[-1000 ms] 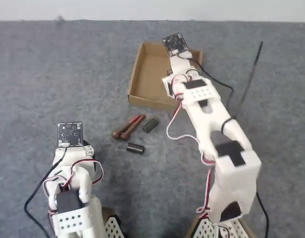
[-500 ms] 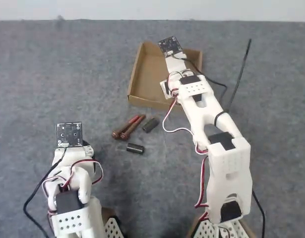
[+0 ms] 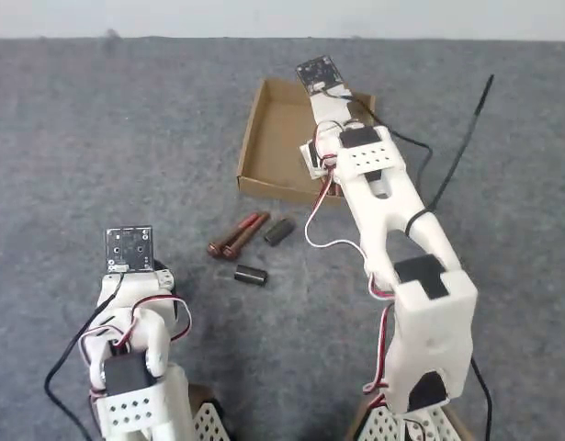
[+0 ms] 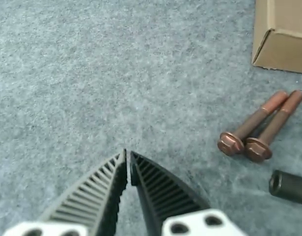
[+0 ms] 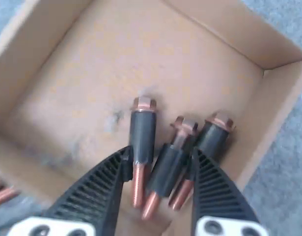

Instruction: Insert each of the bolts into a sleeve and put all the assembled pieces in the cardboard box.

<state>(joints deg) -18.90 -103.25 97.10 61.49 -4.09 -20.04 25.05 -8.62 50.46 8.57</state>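
Grey carpet [image 3: 80,138]: right gripper [image 5: 160,152] spread open above three assembled pieces [image 5: 143,132] in the cardboard box [image 5: 224,29], and a low retreat could drag one out. Left gripper [image 4: 128,156] closed, two bolts [image 4: 256,120] and sleeves [image 3: 251,274] loose nearby

Coppery metal bolts [image 4: 261,129], matt black sleeves [image 3: 251,274], brown cardboard box [image 3: 264,147], fuzzy grey carpet [image 3: 126,138]
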